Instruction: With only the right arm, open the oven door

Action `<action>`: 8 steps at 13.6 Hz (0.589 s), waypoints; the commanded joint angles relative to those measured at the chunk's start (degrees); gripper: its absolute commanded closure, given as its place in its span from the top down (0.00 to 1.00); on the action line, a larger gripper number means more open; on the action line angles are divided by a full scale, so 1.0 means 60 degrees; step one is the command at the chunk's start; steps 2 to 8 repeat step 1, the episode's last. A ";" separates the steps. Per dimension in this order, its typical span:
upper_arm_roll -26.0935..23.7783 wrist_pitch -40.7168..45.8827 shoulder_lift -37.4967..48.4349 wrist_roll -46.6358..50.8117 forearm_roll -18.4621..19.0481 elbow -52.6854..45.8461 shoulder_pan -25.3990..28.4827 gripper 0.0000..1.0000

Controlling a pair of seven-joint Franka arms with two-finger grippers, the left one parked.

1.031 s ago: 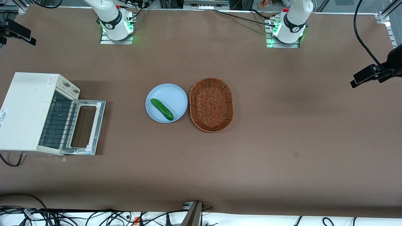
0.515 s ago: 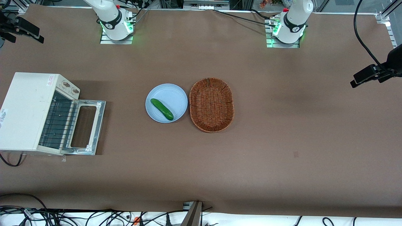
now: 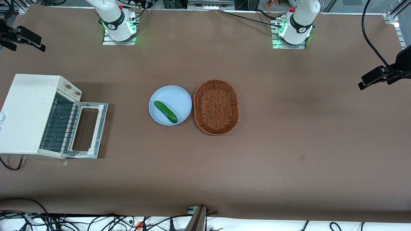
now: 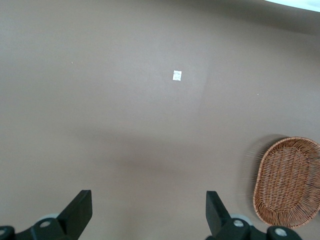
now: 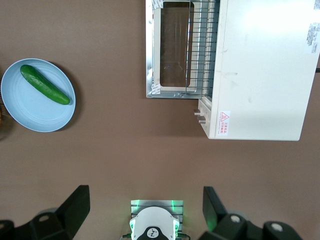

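Metal-framed glass oven door (image 3: pixel 86 130) lying flat open, gripper (image 5: pixel 144 210) spread wide high above table.

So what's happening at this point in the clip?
The oven door is folded down flat in front of the toaster oven, so the wire rack inside shows. Nothing is being handled: the right arm's gripper is open, high above the table near that arm's base, looking straight down. A cucumber lies on a blue plate beside an empty wicker basket mid-table.
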State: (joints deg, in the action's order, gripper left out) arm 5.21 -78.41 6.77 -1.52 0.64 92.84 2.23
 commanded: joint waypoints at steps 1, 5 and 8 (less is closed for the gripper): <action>-0.0136 0.0002 -0.0073 -0.0083 0.0083 -0.0209 -0.0094 1.00; -0.0136 0.0002 -0.0073 -0.0083 0.0083 -0.0209 -0.0094 1.00; -0.0136 0.0002 -0.0073 -0.0083 0.0083 -0.0209 -0.0094 1.00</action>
